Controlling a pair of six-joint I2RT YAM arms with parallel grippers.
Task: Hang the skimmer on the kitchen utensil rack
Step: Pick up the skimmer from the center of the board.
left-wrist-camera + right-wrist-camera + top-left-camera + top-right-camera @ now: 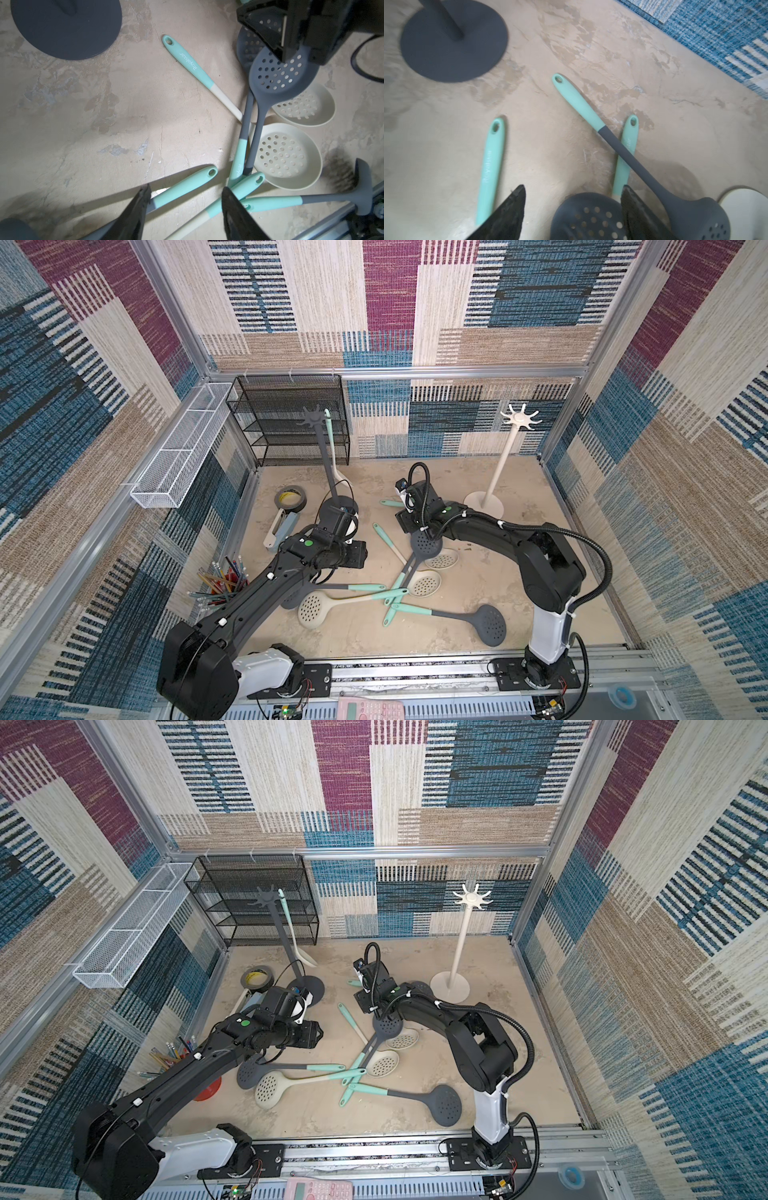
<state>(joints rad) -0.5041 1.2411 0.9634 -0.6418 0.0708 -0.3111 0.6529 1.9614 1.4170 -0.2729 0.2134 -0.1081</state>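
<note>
pink calculator (370,709) sits at the very near edge, in front of the rail that carries both arms. past it, on the beige counter (469,585), a loose pile of skimmers with mint handles lies crossed near the middle, with a cream skimmer (311,612) at its left and a dark skimmer (490,624) alone at the near right. the right hand (573,188) hangs low over the far side of the pile with its fingers well apart. the perforated bowl of a grey skimmer (591,216) lies below and between them. one finger overlaps the bowl's edge, and whether it touches i cannot tell. this skimmer's handle runs toward the near side into the pile. the left hand (186,189) is moderately parted and holds nothing, poised above the mint handle ends at the pile's left. a grey rack (313,418) stands at the far left of the pile, with a hanging skimmer (340,475) on one of its hooks. a cream rack (505,456) stands at the far right, well apart from the pile. a tape roll (289,498) lies near the left wall and a pencil cup (220,585) stands nearer along that wall.
</note>
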